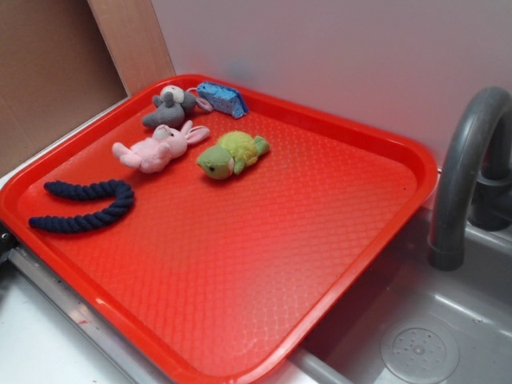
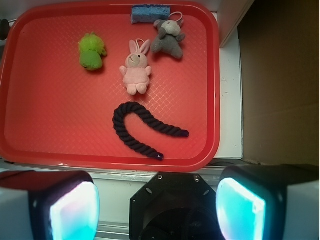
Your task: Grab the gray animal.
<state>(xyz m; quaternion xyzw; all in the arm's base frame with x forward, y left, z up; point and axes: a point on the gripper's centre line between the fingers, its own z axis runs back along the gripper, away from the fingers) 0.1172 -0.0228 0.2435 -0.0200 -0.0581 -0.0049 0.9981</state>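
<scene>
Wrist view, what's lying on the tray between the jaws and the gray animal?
In the wrist view, the dark rope lies between the open gripper and the gray animal; the pink bunny sits just left of that line.

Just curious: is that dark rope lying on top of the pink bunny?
No, the dark rope lies apart from the pink bunny, bare red tray between them.
</scene>
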